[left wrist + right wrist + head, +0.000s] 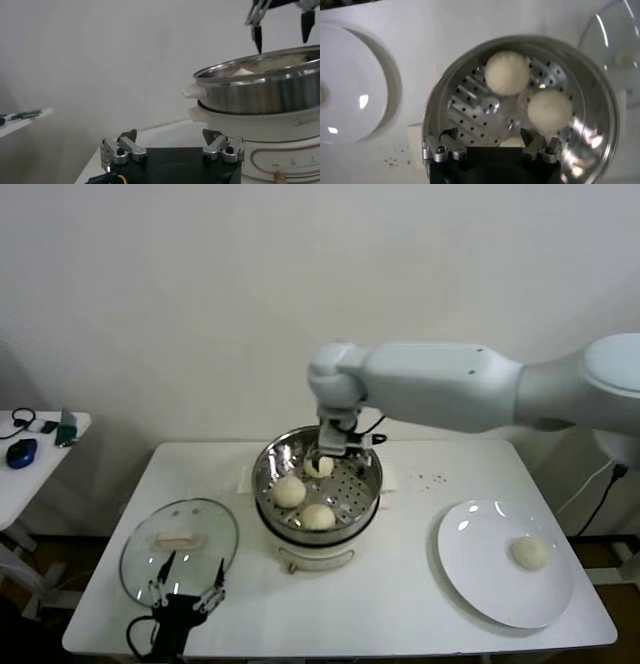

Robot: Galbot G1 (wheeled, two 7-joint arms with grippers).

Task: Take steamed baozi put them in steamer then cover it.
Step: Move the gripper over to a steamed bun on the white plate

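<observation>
The steel steamer stands on its cream pot base at the table's middle. Three baozi lie in it: one at the back, one on the left, one in front. A fourth baozi lies on the white plate at the right. My right gripper hangs open just above the back baozi. In the right wrist view the gripper is spread wide, with that baozi below it. The glass cover lies flat at the front left. My left gripper is open and empty beside the cover.
A side table with a blue mouse and small items stands at the far left. The wall runs close behind the table. In the left wrist view the steamer rises at the right, with the right gripper's fingers above it.
</observation>
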